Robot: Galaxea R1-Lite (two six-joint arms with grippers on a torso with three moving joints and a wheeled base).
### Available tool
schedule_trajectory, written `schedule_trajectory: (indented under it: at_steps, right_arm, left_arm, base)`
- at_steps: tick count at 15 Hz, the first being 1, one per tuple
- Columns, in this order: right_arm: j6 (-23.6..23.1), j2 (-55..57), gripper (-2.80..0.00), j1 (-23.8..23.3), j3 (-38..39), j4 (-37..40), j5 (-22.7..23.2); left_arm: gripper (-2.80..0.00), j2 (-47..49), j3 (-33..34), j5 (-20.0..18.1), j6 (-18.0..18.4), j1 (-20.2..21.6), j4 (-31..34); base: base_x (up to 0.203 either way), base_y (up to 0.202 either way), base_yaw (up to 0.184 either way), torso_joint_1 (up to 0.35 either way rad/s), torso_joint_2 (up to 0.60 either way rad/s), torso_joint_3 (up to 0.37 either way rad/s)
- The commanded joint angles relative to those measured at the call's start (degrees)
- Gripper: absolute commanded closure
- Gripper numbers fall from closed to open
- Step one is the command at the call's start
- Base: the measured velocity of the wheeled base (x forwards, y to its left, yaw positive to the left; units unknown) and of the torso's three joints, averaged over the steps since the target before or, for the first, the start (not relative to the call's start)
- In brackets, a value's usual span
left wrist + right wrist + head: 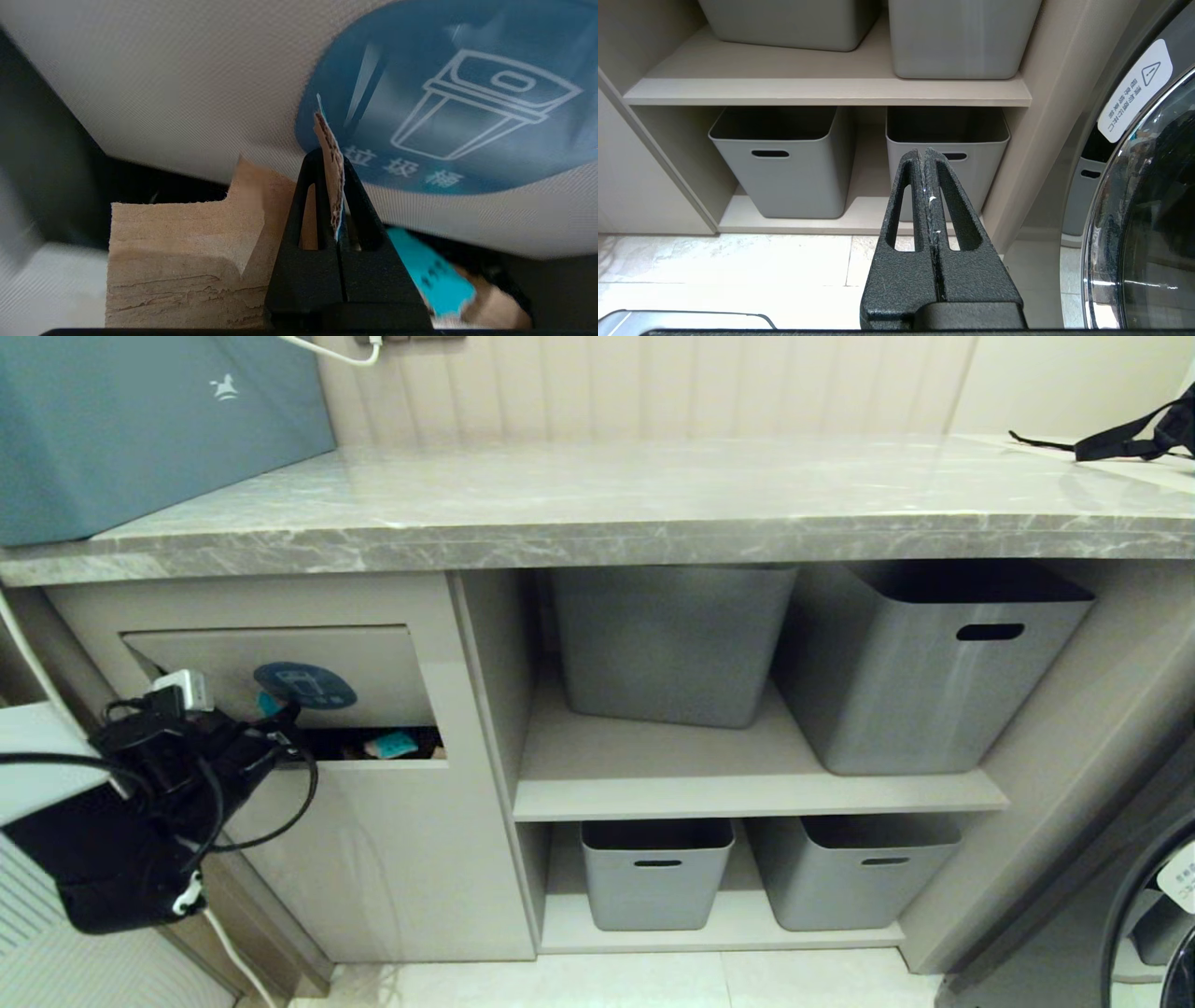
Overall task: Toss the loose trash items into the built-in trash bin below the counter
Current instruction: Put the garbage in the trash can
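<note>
Closest in, the left end effector has its two black fingers pressed together on a thin scrap of brown cardboard with a blue-faced side, the scrap standing edge-on between them and poking out past the tips. It sits right up against the tilting flap of the built-in trash bin, just below the blue oval sticker with its white bin drawing. The flap is pushed inward, leaving a dark slot along its lower edge. A second, larger piece of brown cardboard with a torn, stepped edge shows beside the fingers at the mouth of that slot, and a teal-blue scrap lies in the opening on the other side; whether either has dropped fully inside I cannot tell.

From further back, the left arm reaches in from the left with its cables, its tip at the flap's lower left. The grey marble worktop runs above the bin front, carrying a long teal-blue box at its left end and a black strap off at the far right.

To the right of the bin, open shelves hold four grey storage tubs, two above and two below. The right end effector hangs low in front of the lower tubs, its fingers shut with nothing between them, beside the round door of a washing machine.
</note>
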Motion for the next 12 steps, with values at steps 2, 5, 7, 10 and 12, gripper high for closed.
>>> schedule_trajectory:
  at_steps: [2, 5, 7, 10, 12]
  right_arm:
    - [0.0, -0.1, 0.0, 0.0, 0.0, 0.0, 0.0]
    - [0.0, -0.1, 0.0, 0.0, 0.0, 0.0, 0.0]
    - [0.0, -0.1, 0.0, 0.0, 0.0, 0.0, 0.0]
    - [0.0, -0.1, 0.0, 0.0, 0.0, 0.0, 0.0]
    - [0.0, -0.1, 0.0, 0.0, 0.0, 0.0, 0.0]
  left_arm:
    - [0.0, 3.1, -3.8, 0.0, -0.2, -1.2, -0.5]
    - [0.0, 5.1, -7.2, 3.0, -0.3, -1.9, -0.5]
    - [0.0, 5.8, -8.6, 3.6, -0.6, -2.2, -0.5]
    - [0.0, 8.0, -11.9, 3.6, -0.5, -2.4, -0.5]
    - [0.0, 9.1, -13.5, 3.6, -0.4, -2.4, -0.5]
  base:
    - [0.0, 0.0, 0.0, 0.0, 0.0, 0.0]
    - [0.0, 0.0, 0.0, 0.0, 0.0, 0.0]
    - [0.0, 0.0, 0.0, 0.0, 0.0, 0.0]
    - [0.0, 0.0, 0.0, 0.0, 0.0, 0.0]
    - [0.0, 0.0, 0.0, 0.0, 0.0, 0.0]
